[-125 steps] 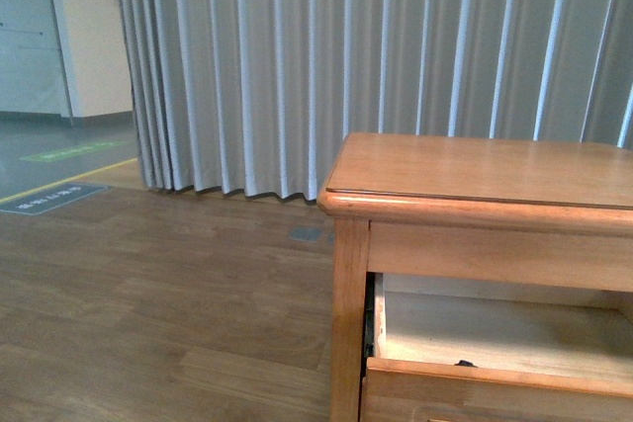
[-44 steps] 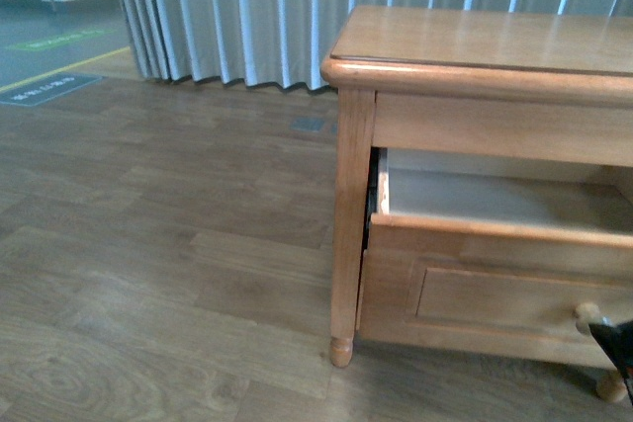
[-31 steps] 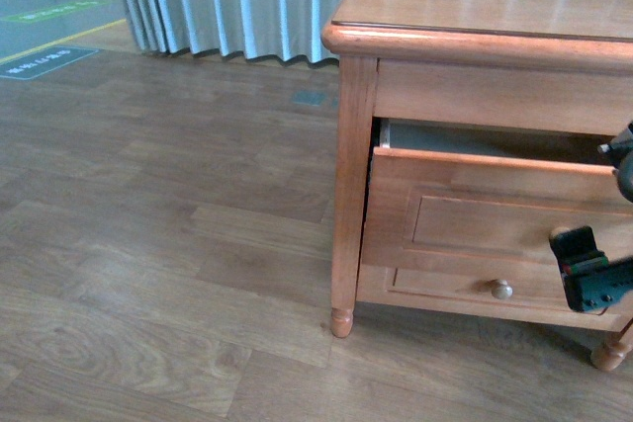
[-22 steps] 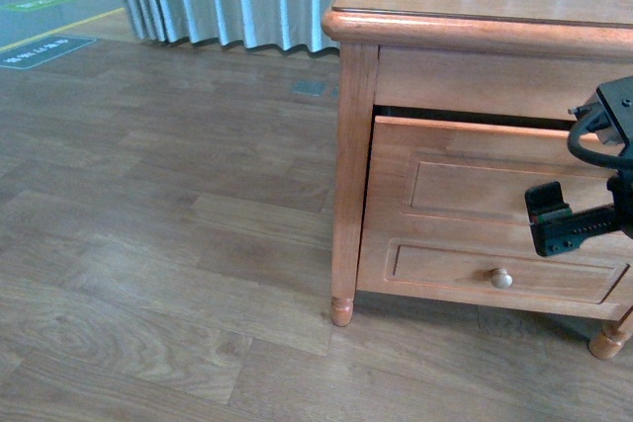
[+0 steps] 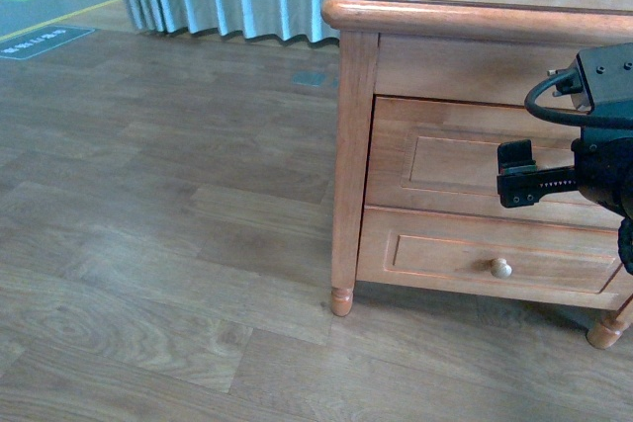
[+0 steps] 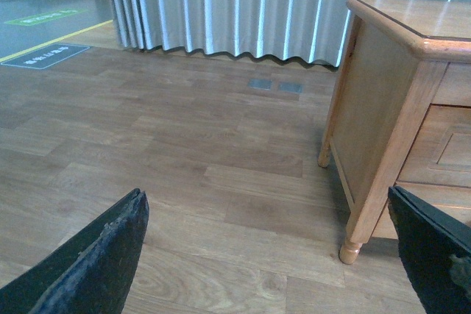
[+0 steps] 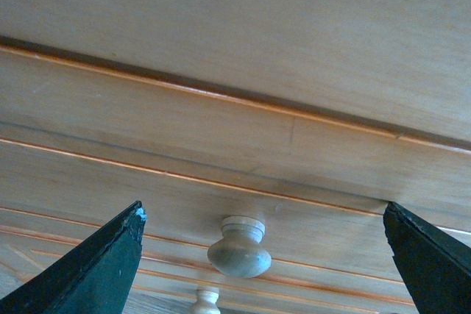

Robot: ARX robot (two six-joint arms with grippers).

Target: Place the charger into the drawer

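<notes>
Standing on the right of the front view, the wooden cabinet (image 5: pixel 475 145) has its upper drawer (image 5: pixel 465 160) pushed all the way in, flush with the frame. The right gripper (image 5: pixel 519 180) hangs just in front of that drawer's panel, near the right edge of the picture. In the right wrist view its two dark fingers (image 7: pixel 88 266) are spread wide apart, with nothing between them. The drawer's round pale knob (image 7: pixel 239 248) sits in the gap between them, but it is not touching either finger. Below the upper drawer is the shorter lower drawer (image 5: pixel 495 259) with its own small knob (image 5: pixel 501 268).

The left gripper (image 6: pixel 272 262) is wide open too and holds nothing. It points at the wooden floor (image 6: pixel 184 152) to the left of the cabinet, well apart from it. Grey curtains (image 6: pixel 235 5) hang at the far side of the room.

The charger cannot be seen in any view.
</notes>
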